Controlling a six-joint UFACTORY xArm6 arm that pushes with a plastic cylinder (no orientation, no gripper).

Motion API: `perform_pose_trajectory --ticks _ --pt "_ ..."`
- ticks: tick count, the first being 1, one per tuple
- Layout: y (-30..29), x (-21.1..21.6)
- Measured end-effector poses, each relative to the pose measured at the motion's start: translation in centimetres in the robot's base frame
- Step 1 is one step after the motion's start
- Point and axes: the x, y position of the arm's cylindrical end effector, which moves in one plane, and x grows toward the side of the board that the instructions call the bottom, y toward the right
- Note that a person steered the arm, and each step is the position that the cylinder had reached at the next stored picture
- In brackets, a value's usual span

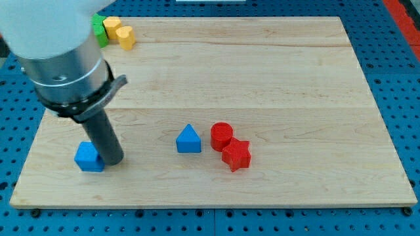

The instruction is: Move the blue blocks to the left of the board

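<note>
With my tip (113, 159) (a bare rod, no jaws to open or close) touching the blue cube-like block (88, 157) already at the wooden board's (275, 72) left, we should circle behind the blue triangular block (188, 140), entering between it and the red cylinder (222, 136), and push it straight left

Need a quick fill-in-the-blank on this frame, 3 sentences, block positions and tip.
1. My tip sits against the view's ____ side of the blue cube.
2. The blue triangular block lies to the view's left of two ____ blocks, a red cylinder and a red star.
3. The yellow blocks are near the board's top-____ corner.

Missing words: right; red; left
</note>
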Motion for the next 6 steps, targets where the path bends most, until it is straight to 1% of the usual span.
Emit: perform_pose_trajectory --ticks 2,3,4,5,6 --pt "10.6 0.0" --pt "14.1 0.0" --pt "13.8 -1.2" --pt "9.9 -2.7" --pt "8.0 -3.1"
